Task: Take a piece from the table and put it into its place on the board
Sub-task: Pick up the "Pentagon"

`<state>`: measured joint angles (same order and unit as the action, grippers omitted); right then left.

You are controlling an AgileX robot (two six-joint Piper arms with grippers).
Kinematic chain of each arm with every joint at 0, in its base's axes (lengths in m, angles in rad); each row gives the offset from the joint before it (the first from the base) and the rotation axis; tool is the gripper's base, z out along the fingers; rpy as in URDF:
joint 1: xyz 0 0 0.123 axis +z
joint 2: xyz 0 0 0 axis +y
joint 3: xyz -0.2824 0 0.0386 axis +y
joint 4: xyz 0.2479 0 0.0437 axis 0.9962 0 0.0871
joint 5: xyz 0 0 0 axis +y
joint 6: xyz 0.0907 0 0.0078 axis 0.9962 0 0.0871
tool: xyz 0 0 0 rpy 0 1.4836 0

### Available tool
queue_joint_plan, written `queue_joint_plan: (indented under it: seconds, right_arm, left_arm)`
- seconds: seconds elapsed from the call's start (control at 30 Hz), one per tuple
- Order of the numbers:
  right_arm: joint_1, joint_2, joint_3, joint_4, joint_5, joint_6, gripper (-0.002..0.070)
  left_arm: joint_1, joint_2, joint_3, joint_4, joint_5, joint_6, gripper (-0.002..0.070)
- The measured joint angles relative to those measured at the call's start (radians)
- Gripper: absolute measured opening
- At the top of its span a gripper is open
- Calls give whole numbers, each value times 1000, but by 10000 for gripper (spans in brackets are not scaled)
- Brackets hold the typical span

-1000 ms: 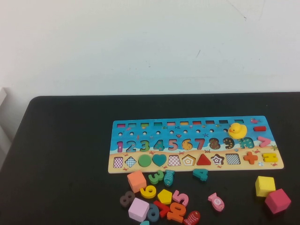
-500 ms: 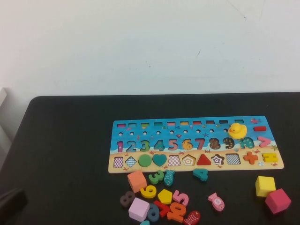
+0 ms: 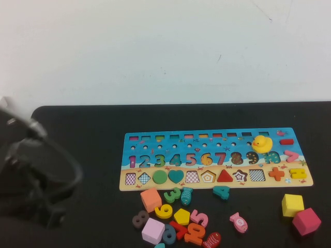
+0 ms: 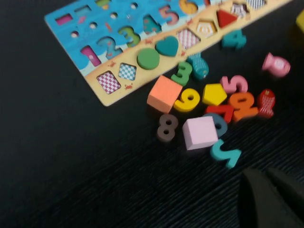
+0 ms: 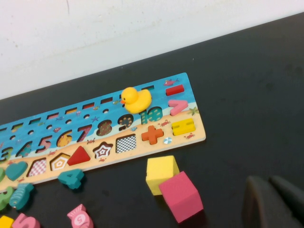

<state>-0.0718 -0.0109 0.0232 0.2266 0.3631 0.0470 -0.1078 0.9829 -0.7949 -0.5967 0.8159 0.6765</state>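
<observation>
One piece: yellow pentagon [image 3: 181, 216] lies on the table [image 3: 83, 134], in the loose pile at 6 o'clock of the board [image 3: 217, 157].
Its place: pentagon recess [image 3: 208, 176], unfilled, at 1 o'clock of the piece.
Neighbours: yellow 6 [image 3: 164, 211] touching it at 9 o'clock, pink 5 [image 3: 199, 217] at 3 o'clock.
Left gripper [image 4: 271, 199]: jaws together, empty, above the table at 9 o'clock of the pile.
Right gripper [image 5: 274, 202]: near the pink cube [image 5: 181, 196]; jaws nearly closed, empty.

The counter [image 3: 83, 119] looks matt black with a fine woven grain. The board [image 3: 217, 135] is smooth painted wood, as is the yellow pentagon piece [image 4: 214, 94]. The duck [image 3: 261, 144] looks glossy plastic.
</observation>
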Motion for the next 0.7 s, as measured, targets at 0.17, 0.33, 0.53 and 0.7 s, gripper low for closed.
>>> queue_joint_plan:
  seconds: [0.17,0.33,0.53,0.7]
  right_arm:
    - [0,0,0,0,0,0,19]
    - [0,0,0,0,0,0,19]
    - [0,0,0,0,0,0,19]
    - [0,0,0,0,0,0,19]
  left_arm:
    - [-4,241,-107,-22,31,95,-2]
    - [-74,382,-222,-17,33,150,-2]
    - [-231,519,-384,43,33,156,-2]
    - [-332,622,-483,94,35,152,-1]
